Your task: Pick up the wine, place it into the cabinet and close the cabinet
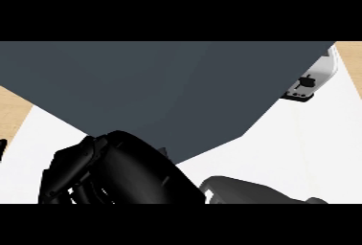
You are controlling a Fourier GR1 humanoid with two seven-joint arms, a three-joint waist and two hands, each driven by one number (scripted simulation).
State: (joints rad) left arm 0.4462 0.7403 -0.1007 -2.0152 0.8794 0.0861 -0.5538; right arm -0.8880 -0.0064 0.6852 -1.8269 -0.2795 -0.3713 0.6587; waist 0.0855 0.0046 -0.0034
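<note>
No wine bottle shows anywhere in the head view. A large dark grey cabinet panel [163, 91] fills the upper and middle part, its lowest corner pointing down toward me. My right hand [120, 167] is raised close to the camera, a big black shape just under that corner and overlapping the panel's lower edge. Its wrist [247, 191] enters from the lower right. Whether it holds anything is hidden. Only a thin, upright black sliver of my left hand [3, 148] shows, resting at the far left edge.
A white and black appliance [311, 79], like a toaster, stands at the upper right beside the panel. White counter top [297, 148] spreads to the right and lower left. Pale wood [13, 112] shows at the left and at the top right corner.
</note>
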